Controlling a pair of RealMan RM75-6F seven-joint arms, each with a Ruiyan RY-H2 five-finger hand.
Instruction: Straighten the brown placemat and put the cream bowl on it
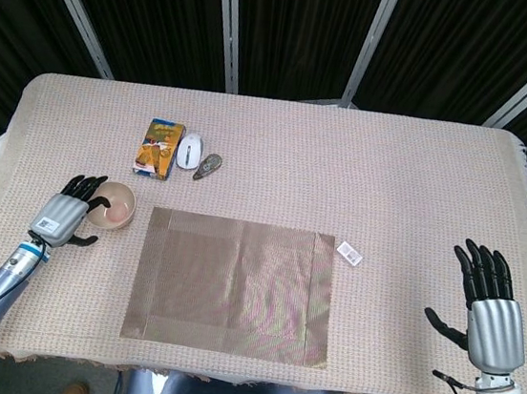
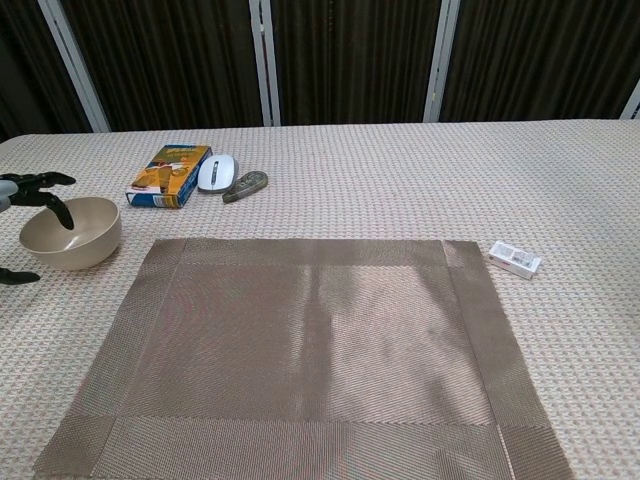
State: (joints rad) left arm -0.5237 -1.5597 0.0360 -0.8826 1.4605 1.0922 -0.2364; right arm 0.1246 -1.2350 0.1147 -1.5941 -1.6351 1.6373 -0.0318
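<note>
Now your left hand [image 1: 66, 218] sits at the left side of the cream bowl [image 1: 111, 205], fingers [image 2: 48, 181] spread and curling over the near rim, with the thumb low on the worktop [image 1: 420, 178] just beside the bowl's wall. From these views you cannot tell whether any finger is pressing the bowl yet; the hand looks open around it, not closed on it. The bowl stands upright on the woven cloth, just off the upper left corner of the brown placemat [image 1: 233, 285], near it but not touching. The placemat lies flat and roughly square to the worktop's front edge, so the straightening step looks done or nearly so, and moving the bowl is what remains.

Your right hand [image 1: 491, 316] hovers well apart at the far right, fingers apart and holding nothing.

Beyond the bowl, toward the back, lie a small orange and blue box [image 1: 158, 149], a white computer mouse [image 1: 189, 150] and a small grey oval object [image 1: 209, 165]. A small white packet [image 1: 350, 254] rests just off the mat's upper right corner.

Risks from here: the bowl's wall is smooth and rounded, so a pinch on the rim alone could let it tip or slip as you lift. Closing with the thumb too low could shove the bowl toward the box instead of gripping it. Dragging it sideways could catch the mat's edge and skew it again.
</note>
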